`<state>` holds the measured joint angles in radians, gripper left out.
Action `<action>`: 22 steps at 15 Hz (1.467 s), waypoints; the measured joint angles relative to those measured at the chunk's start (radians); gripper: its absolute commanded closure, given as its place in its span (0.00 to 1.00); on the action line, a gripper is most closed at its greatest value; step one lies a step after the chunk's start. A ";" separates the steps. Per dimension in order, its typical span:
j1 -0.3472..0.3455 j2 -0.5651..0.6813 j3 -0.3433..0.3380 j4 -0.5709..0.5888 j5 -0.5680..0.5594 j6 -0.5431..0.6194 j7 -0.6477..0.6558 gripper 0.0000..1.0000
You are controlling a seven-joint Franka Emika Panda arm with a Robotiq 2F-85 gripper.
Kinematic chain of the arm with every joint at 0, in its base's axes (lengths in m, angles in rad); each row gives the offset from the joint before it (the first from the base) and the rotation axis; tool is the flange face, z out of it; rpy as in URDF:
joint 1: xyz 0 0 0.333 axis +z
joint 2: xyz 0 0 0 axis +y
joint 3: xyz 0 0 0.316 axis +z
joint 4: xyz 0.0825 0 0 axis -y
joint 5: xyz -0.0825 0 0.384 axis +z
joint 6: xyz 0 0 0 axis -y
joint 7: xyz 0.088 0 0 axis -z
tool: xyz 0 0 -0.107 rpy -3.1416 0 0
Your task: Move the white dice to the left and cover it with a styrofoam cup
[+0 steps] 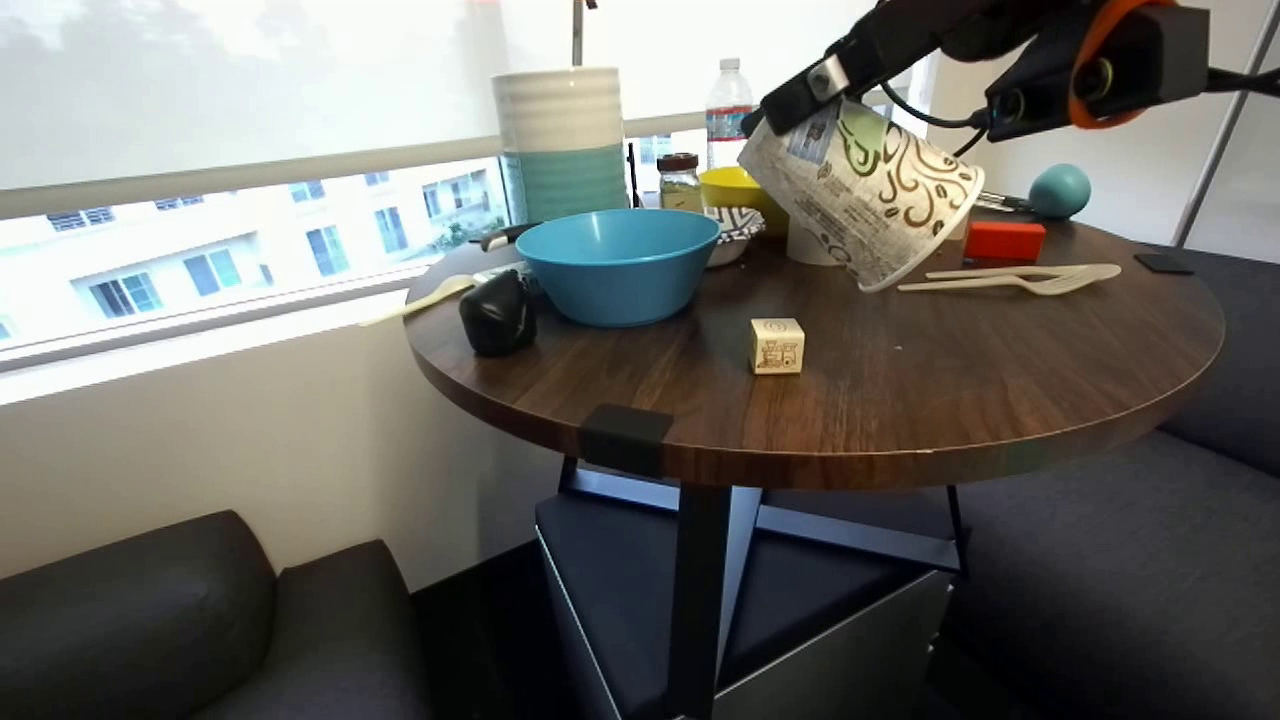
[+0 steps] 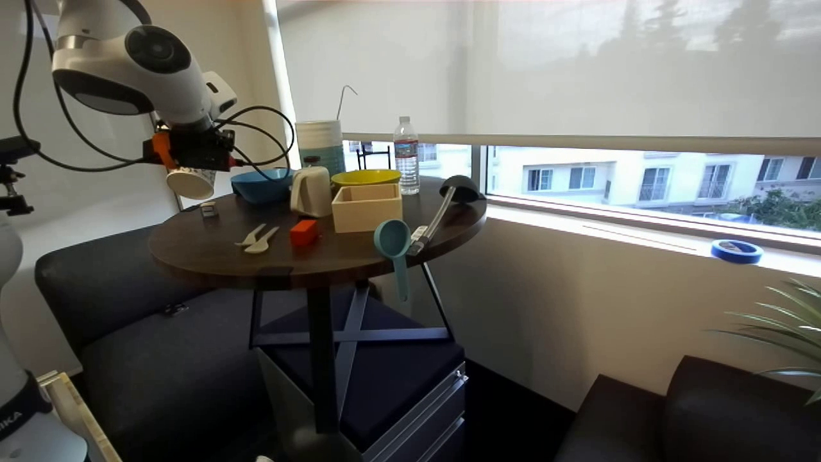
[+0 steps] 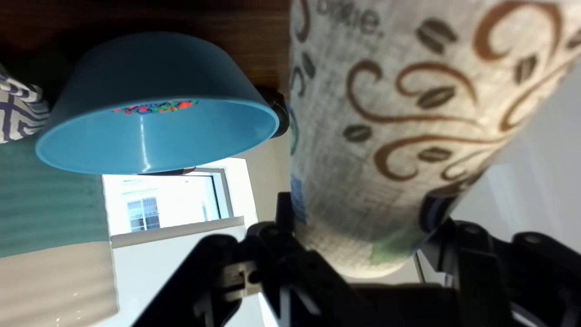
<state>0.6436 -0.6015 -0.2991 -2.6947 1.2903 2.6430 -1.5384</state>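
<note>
The white dice is a small cream cube with a brown train drawing (image 1: pixel 777 347), standing on the round dark wooden table (image 1: pixel 950 400). It also shows in an exterior view (image 2: pixel 208 209) near the table's far left edge; it is not seen in the wrist view. My gripper (image 3: pixel 363 222) is shut on the styrofoam cup (image 3: pixel 399 113), with one finger on each side near its narrow base. In both exterior views the cup (image 1: pixel 870 190) (image 2: pixel 191 184) hangs tilted above the table, its wide mouth pointing down at a slant. The cup is apart from the dice.
A blue bowl (image 1: pixel 620 270) stands beside the dice, with a black object (image 1: pixel 498 315) next to it. A plastic fork and spoon (image 1: pixel 1030 283), a red block (image 2: pixel 304 232), a white mug (image 2: pixel 312 192), a wooden box (image 2: pixel 367 215), a yellow bowl (image 2: pixel 365 178) and a water bottle (image 2: pixel 406 157) stand around.
</note>
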 measured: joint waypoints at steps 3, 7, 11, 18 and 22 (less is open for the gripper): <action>0.000 0.000 0.000 0.000 0.000 0.000 0.000 0.60; 0.015 -0.003 -0.008 0.002 0.032 -0.001 -0.045 0.60; 0.065 -0.007 -0.024 0.010 0.211 -0.001 -0.196 0.60; 0.072 0.032 -0.026 0.010 0.524 -0.084 -0.533 0.60; -0.230 0.125 0.223 0.003 0.619 -0.276 -0.621 0.60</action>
<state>0.4135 -0.4769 -0.0764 -2.6913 1.9094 2.3667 -2.1599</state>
